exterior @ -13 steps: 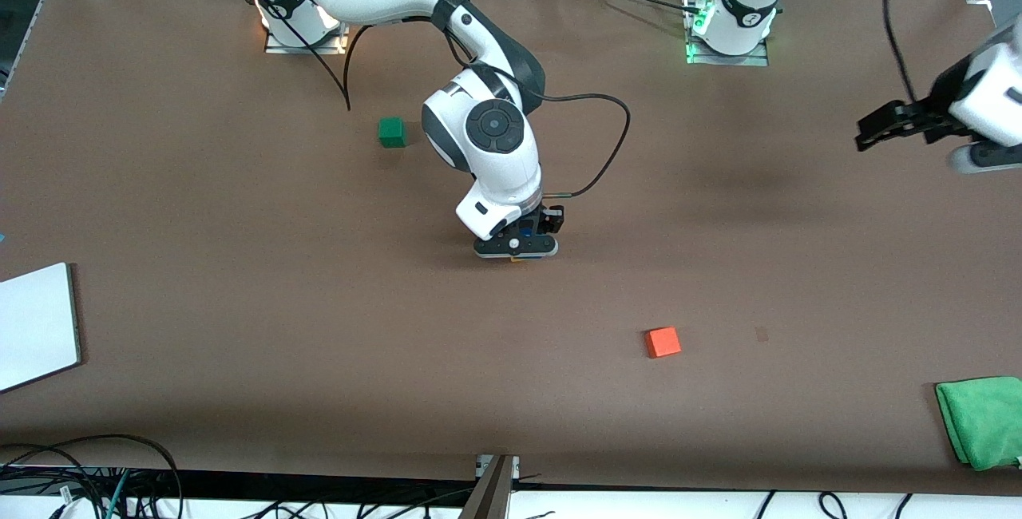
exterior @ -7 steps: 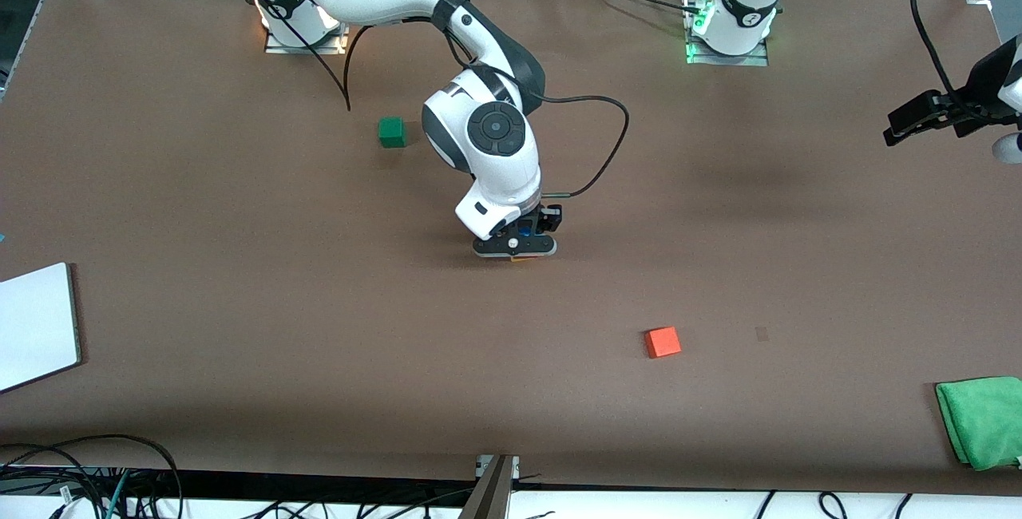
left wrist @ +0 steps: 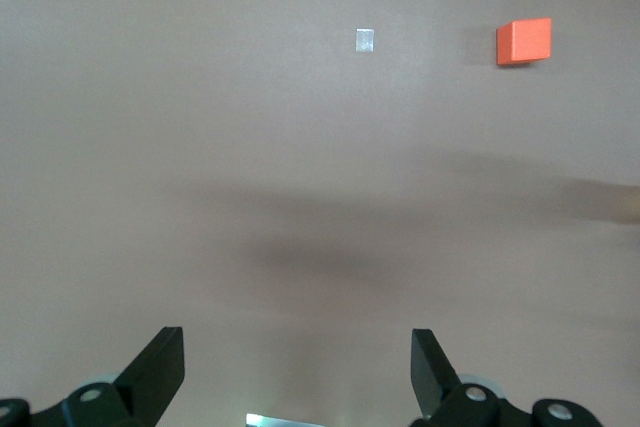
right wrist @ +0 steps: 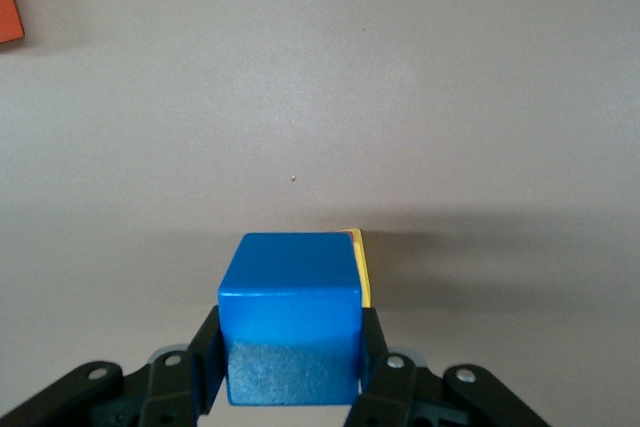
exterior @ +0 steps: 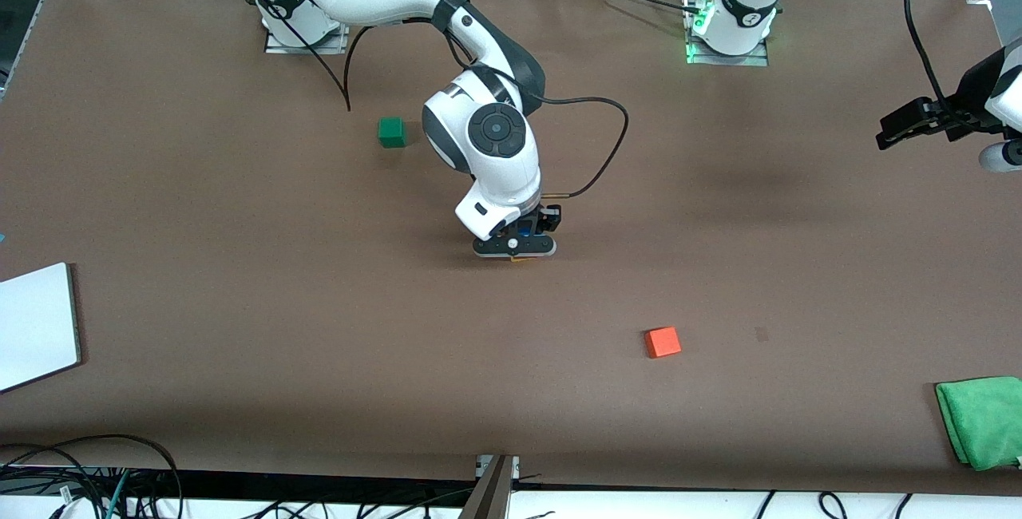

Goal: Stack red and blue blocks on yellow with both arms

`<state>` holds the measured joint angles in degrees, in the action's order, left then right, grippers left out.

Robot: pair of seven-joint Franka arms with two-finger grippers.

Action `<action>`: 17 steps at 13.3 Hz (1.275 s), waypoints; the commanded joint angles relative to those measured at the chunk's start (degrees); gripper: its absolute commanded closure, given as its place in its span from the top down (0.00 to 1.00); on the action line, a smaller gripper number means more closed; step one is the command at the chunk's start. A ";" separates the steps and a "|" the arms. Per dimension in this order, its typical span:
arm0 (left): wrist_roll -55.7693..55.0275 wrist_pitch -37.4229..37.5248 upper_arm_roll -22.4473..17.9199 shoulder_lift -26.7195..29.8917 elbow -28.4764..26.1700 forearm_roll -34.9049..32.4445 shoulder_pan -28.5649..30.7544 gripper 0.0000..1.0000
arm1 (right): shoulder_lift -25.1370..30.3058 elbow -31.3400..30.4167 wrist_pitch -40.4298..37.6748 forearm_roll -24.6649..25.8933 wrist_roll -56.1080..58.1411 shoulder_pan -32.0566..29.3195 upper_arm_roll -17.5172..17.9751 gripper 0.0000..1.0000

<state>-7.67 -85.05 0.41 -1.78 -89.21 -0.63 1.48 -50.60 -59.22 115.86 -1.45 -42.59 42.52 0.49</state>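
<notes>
My right gripper is low over the middle of the table and shut on the blue block, its fingers pressed on two opposite sides. A thin edge of the yellow cube shows just under the blue block, almost fully covered by it; I cannot tell whether they touch. The red block is in plain view on the table. My left gripper is open and empty, up in the air over the left arm's end of the table; it also shows in the left wrist view.
The red block lies nearer the front camera, also in the left wrist view. A green cube sits toward the right arm's base. A green cloth and a white board lie at the table's two ends.
My left gripper swung toward the table's end, then drifted slightly back. My right gripper has stayed in place, still shut on the blue block.
</notes>
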 commanded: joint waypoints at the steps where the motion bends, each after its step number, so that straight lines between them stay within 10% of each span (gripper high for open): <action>1: 0.46 0.14 -0.14 -0.86 0.88 0.19 0.28 1.00 | -1.51 1.92 -0.72 0.66 -0.21 0.37 -0.40 0.29; 4: 0.46 0.06 -0.23 -0.86 1.05 0.19 0.28 1.00 | -1.87 1.92 -0.20 0.66 -0.21 0.37 -0.31 0.33; 5: 0.46 0.14 -0.23 -0.86 1.05 0.19 0.28 1.00 | -1.87 1.92 -0.20 0.57 -0.30 0.37 -0.31 0.52; 6: 0.46 0.14 -0.23 -0.86 1.14 0.19 0.28 1.00 | -1.78 2.00 -0.37 0.66 -0.56 0.37 -0.40 1.00; 17: 0.46 0.14 -0.14 -0.86 1.32 0.28 0.28 1.00 | 9.02 2.27 -18.27 0.22 10.46 -4.35 -0.66 1.00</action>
<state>-7.67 -85.22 0.16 -2.31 -89.07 -0.63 1.51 -45.08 -55.91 102.53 -1.31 -38.79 41.70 -0.50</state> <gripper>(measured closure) 0.000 0.000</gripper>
